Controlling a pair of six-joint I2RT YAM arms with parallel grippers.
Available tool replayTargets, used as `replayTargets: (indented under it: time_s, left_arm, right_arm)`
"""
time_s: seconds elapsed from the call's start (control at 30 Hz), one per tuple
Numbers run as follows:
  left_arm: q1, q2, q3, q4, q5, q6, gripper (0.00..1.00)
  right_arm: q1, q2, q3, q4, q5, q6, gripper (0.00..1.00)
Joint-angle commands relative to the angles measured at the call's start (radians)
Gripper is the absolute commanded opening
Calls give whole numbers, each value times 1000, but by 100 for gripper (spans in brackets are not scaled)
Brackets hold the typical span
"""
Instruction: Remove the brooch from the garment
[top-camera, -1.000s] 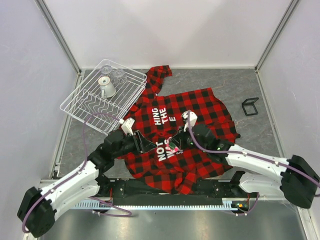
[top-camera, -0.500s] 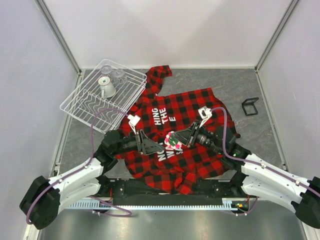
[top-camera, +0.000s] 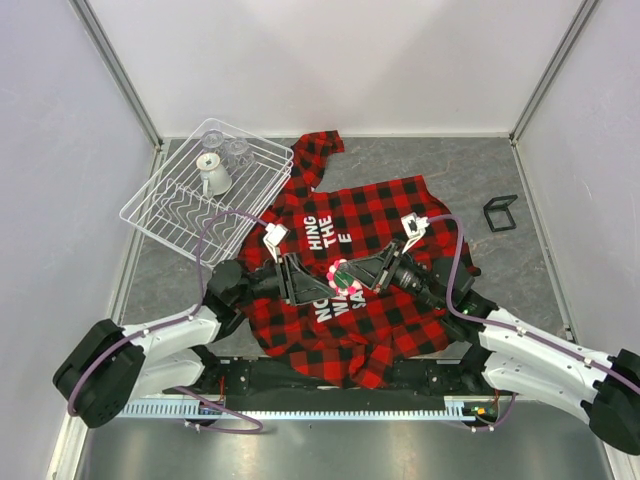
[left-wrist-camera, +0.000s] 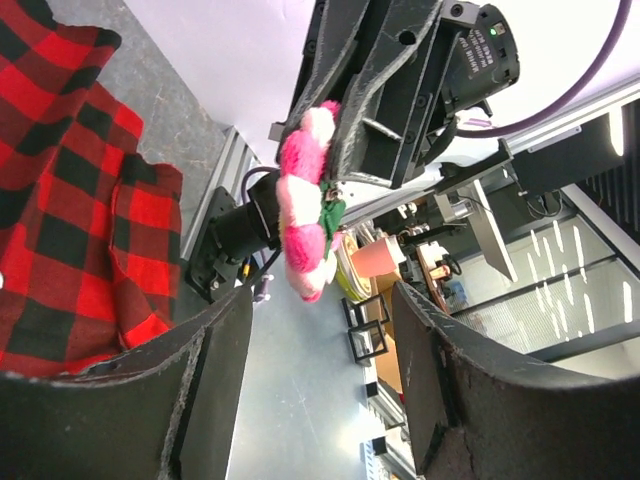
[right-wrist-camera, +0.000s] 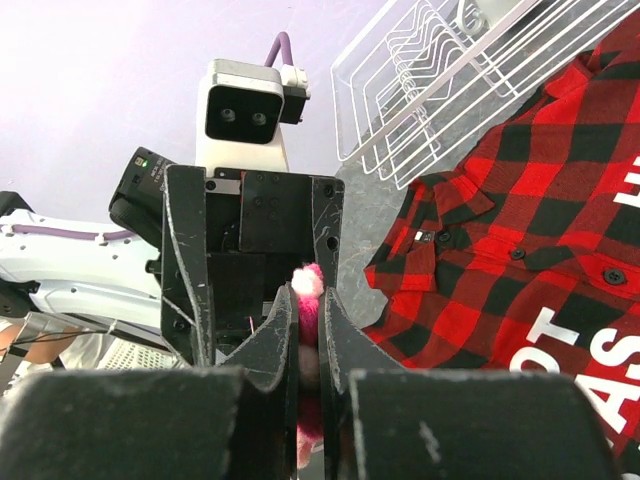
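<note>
We see R gripper (top-camera: 352, 274) pinching the brooch (top-camera: 341, 270) over the garment (top-camera: 400, 215); L gripper (top-camera: 308, 282) just beside it, jaws spread.

desk (top-camera: 400, 165): grey stone-look top, walls on three sides
garment (top-camera: 400, 215): red-black plaid, white lettering, spread rumpled mid-desk
wire rack (top-camera: 166, 166): white, far left, just beside garment
black frame (top-camera: 500, 213): small, right side, apart from garment
</note>
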Motion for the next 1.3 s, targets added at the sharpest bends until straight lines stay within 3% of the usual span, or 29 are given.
replayTargets:
  time_s: [0.0, 0.37, 0.7, 1.07, 1.27]
  left_arm:
    - [-20, 10, 50, 85, -12, -35, 66]
    - [-121, -29, 104, -153, -264, 81, 65]
    - [-142, 50, 96, -52, -302, 52, 52]
    - [-144, 57, 59, 40, -330, 17, 56]
    - [-144, 71, 53, 63, -344, -6, 48]
  right_arm:
    - [-2, 10, -4, 76, 7, 6, 0]
    - [-2, -9, -9, 29, 64, -29, 0]
    - [-1, -23, -13, 37, 70, -23, 0]
    - [5, -46, -21, 18, 74, -31, 0]
    - [16, -48, -12, 14, 81, -35, 0]
